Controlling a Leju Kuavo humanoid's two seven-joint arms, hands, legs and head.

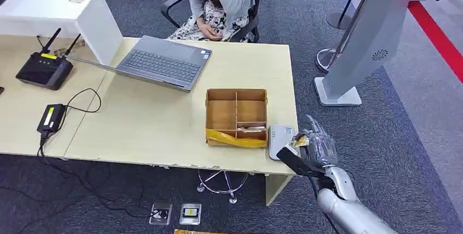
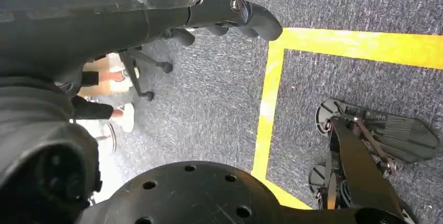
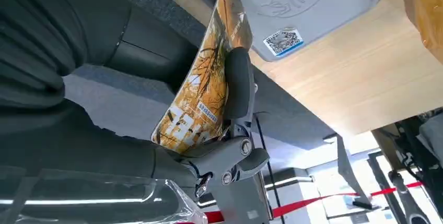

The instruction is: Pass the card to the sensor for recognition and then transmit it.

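Observation:
My right hand point(image 1: 315, 148) hovers at the table's front right corner and pinches an orange patterned card point(image 1: 300, 141) between thumb and a finger. The right wrist view shows the card point(image 3: 203, 93) held close to the white card reader point(image 3: 303, 4), its tip near the reader's edge. That reader point(image 1: 279, 140) lies flat on the table just right of the cardboard box. My left hand point(image 2: 230, 15) hangs low over the carpet with its fingers open and nothing in them.
A partitioned cardboard box point(image 1: 236, 117) with yellow tape stands beside the reader. An open laptop point(image 1: 164, 62) lies farther back, with a person point(image 1: 221, 5) seated behind the table. A grey kiosk stand point(image 1: 360, 48) rises at the right. Yellow floor tape point(image 2: 271, 93) marks the carpet.

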